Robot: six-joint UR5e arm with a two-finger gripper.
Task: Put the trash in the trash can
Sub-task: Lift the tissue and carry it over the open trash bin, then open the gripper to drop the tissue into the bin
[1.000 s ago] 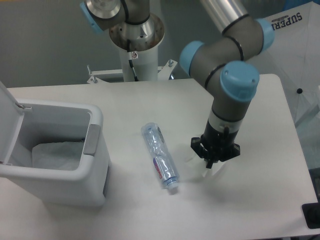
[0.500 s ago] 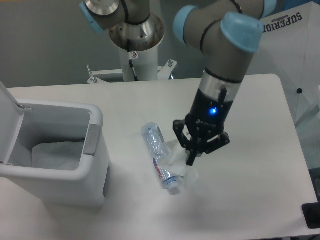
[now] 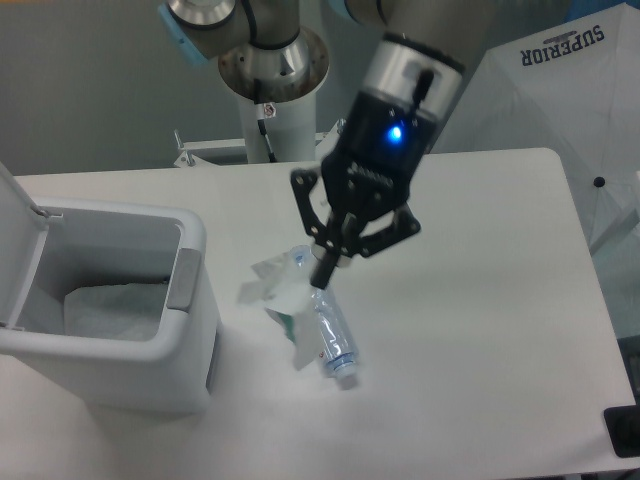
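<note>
My claw (image 3: 322, 270) grips the whitish translucent plastic bag (image 3: 280, 300); the clear plastic bottle (image 3: 333, 340) lies uncollected beside the white bin (image 3: 190, 300)

Thin translucent plastic film, crinkled, was seen in the bag (image 3: 275, 298). Clear ribbed plastic w/ glossy label was seen in the bottle (image 3: 333, 340). The trash can (image 3: 130, 340) was smooth white plastic, semi-gloss. The counter (image 3: 480, 330) was matt white. The pincer (image 3: 325, 268) was matt black.
</note>
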